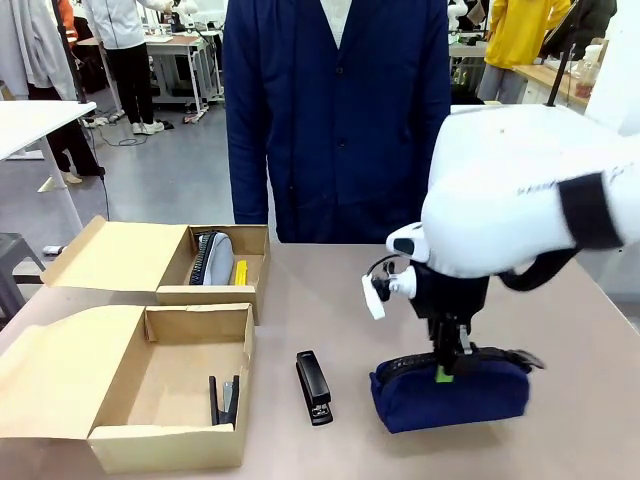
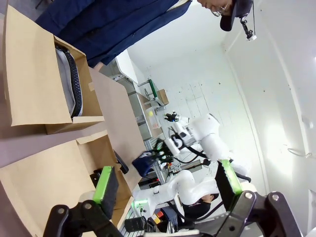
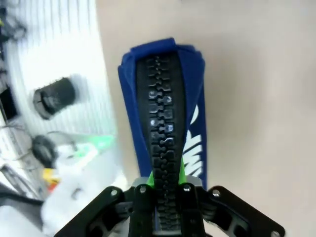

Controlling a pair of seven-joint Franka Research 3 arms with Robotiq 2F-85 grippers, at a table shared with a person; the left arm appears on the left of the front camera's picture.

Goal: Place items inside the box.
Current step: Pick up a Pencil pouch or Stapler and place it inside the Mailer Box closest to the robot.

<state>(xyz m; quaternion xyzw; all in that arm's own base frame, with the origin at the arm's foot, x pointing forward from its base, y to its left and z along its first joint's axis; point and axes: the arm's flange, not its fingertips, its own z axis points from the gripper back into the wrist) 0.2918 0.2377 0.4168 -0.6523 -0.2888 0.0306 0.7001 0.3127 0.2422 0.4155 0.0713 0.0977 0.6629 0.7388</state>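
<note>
A navy blue zip pouch [image 1: 450, 392] with white lettering is held up just above the table at the front right. My right gripper [image 1: 446, 368] holds it from above and is shut on its black zipper ridge [image 3: 162, 123]. In the right wrist view the pouch [image 3: 195, 98] runs away from the gripper [image 3: 165, 186], whose green pads pinch the zipper. A black stapler [image 1: 313, 386] lies on the table between the pouch and the near open cardboard box [image 1: 200, 312]. My left gripper [image 2: 167, 182] hangs open in the air, with nothing between its fingers.
The near box holds a black and grey tool [image 1: 223, 400]. A second open box [image 1: 215, 293] behind it holds a grey pouch [image 1: 212, 258] and a yellow thing [image 1: 241, 272]. A person in a navy coat [image 1: 335, 120] stands at the far edge.
</note>
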